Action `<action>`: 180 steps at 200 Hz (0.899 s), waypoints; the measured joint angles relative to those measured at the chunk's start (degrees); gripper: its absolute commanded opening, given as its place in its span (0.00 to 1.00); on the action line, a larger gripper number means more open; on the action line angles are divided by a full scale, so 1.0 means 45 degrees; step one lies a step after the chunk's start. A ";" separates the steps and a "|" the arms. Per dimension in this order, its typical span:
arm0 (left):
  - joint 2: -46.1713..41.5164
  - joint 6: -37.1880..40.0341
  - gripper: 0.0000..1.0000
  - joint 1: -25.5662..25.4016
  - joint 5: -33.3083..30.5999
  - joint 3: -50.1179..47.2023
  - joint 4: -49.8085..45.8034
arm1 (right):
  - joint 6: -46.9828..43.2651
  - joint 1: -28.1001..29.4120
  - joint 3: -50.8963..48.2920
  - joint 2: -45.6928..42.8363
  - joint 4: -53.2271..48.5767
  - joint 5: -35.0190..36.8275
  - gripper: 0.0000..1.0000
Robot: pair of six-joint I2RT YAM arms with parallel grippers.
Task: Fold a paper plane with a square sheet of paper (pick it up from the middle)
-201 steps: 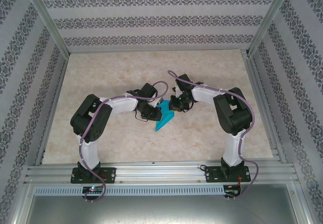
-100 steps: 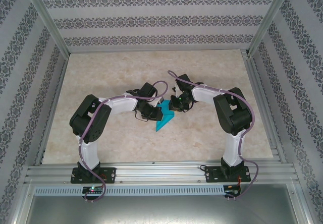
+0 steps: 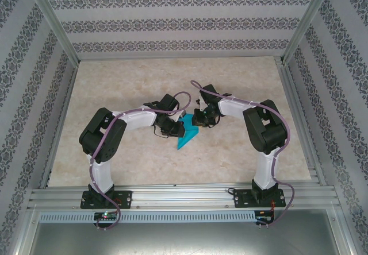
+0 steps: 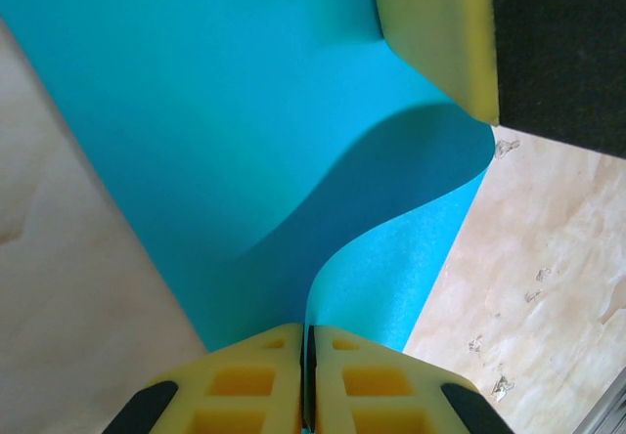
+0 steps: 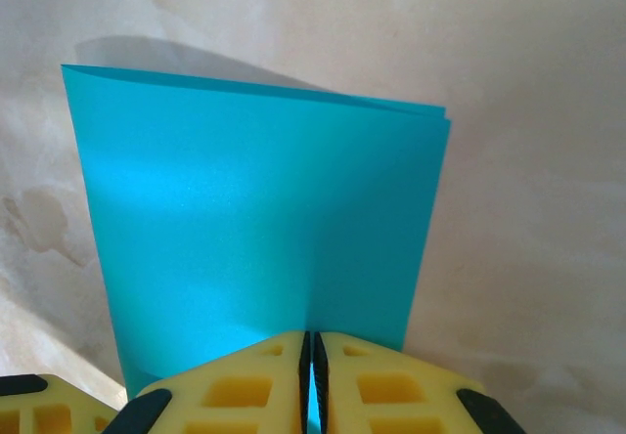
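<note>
Pinching thin teal-blue folded sheet of paper (image 5: pixel 254 219) from one side: left gripper (image 4: pixel 308 341) clamped on an edge, right gripper pressing on top, sheet bowed, mid beige marbled tabletop (image 3: pixel 126 77).

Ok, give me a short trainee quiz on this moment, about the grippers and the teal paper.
1. True or false: the left gripper is shut on the teal paper sheet.
2. In the right wrist view, the sheet's far edge, ahead of the right gripper, shows: A) one layer; B) two layers lying together; C) a crumpled ball.
3. Fill in: in the left wrist view, the paper running between the two grippers is not flat but ____.
Key: 1 true; 2 B; 3 curved.
</note>
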 measured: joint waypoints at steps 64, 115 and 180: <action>0.0000 -0.0233 0.12 0.0000 -0.0058 -0.0010 0.0005 | 0.0005 0.0000 0.0000 0.0000 0.0000 0.0000 0.13; 0.0000 -0.0389 0.12 0.0000 -0.0097 -0.0126 0.0010 | 0.0010 0.0000 0.0000 0.0000 0.0005 0.0010 0.13; 0.0000 -0.0617 0.12 0.0000 -0.0301 -0.0199 0.0063 | 0.0015 0.0000 -0.0005 0.0000 0.0005 0.0010 0.13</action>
